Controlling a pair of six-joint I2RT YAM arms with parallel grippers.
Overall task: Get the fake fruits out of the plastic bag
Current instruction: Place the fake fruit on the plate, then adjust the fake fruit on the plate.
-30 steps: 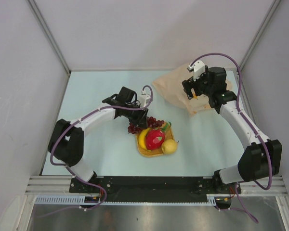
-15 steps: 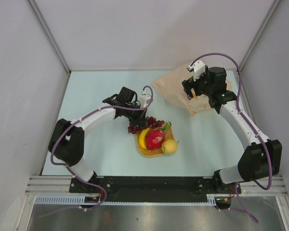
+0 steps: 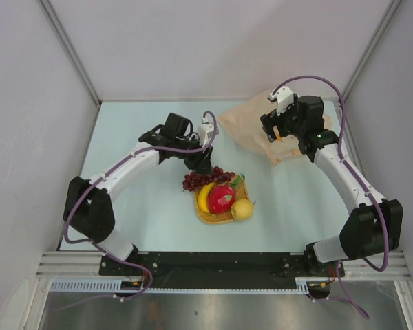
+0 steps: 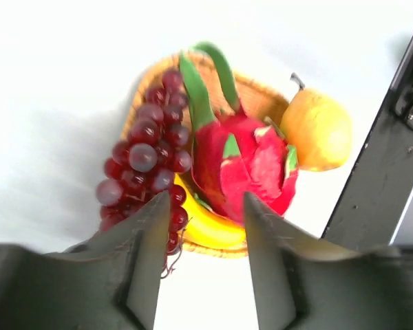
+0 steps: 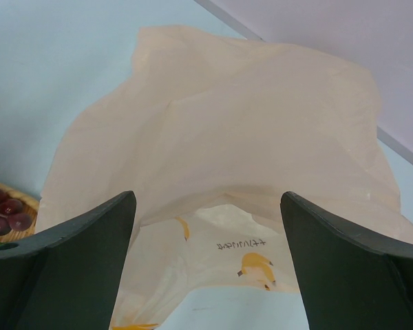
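The fake fruits lie on an orange woven tray mid-table: dark red grapes, a banana, a red fruit with green tips and a round yellow fruit. The left wrist view shows the grapes, red fruit, banana and yellow fruit. My left gripper is open and empty, just above and behind the grapes. The pale peach plastic bag lies crumpled at the back right. My right gripper is open above it.
White enclosure walls with metal posts surround the pale blue table. The black front rail shows as a dark bar in the left wrist view. The black front rail runs along the near edge.
My left arm has lifted higher above the grapes on the tray. The right arm and the bag have not moved.
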